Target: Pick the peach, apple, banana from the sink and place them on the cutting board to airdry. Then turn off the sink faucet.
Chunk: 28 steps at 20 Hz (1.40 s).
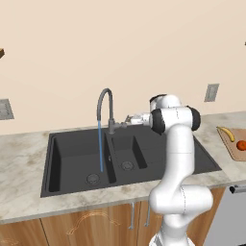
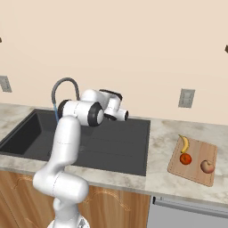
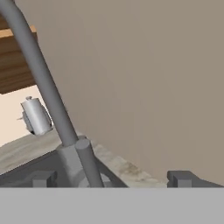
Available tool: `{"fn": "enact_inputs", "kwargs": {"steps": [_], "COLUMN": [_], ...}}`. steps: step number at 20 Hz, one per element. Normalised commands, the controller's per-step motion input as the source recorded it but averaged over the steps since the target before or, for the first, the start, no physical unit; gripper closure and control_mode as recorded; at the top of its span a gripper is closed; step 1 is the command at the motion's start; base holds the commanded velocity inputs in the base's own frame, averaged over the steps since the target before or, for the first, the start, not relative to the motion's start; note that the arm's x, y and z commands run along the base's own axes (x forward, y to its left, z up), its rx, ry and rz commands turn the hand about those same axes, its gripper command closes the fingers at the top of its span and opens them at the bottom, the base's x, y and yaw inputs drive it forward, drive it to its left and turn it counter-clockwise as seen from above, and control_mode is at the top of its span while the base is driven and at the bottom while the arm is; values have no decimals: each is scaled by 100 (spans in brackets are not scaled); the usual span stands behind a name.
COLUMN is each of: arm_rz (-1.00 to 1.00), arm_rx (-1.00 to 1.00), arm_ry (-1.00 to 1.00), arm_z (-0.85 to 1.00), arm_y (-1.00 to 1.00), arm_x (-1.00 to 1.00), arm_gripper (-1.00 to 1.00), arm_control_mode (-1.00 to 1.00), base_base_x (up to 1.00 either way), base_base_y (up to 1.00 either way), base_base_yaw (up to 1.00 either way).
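In a beige-walled kitchen, fruit dried on the cutting board [image 2: 194, 161] at three o'clock as the gripper [image 3: 114, 179], wide open and empty, flanked the still-running sink faucet [image 1: 105, 108], whose lever seemingly needed a push.

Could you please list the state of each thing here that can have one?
faucet: running, blue stream falling into the large basin
sink: no fruit seen in it
banana: on the cutting board
apple: on the board
peach: on the board
gripper: open, at the faucet lever

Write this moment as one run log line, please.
fruit: banana, apple, peach on cutting board | sink faucet: water running | gripper: open at lever
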Motion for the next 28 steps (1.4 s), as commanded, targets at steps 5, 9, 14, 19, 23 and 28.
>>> {"fn": "enact_inputs", "kwargs": {"steps": [5, 9, 14, 19, 23, 28], "arm_rz": [6, 21, 28, 21, 9, 1], "arm_rx": [6, 9, 4, 0, -1, -5], "arm_ry": [0, 0, 0, 0, -2, -1], "arm_z": [-2, 0, 0, 0, 0, -1], "arm_y": [35, 50, 85, 100, 100, 100], "arm_x": [22, 18, 19, 27, 46, 57], "arm_gripper": [-100, -100, -100, -100, -100, -100], "arm_control_mode": [-100, -100, -100, -100, -100, -100], "base_base_x": [0, 0, 0, 0, 0, 0], "base_base_y": [0, 0, 0, 0, 0, 0], "base_base_yaw": [0, 0, 0, 0, 0, 0]}}
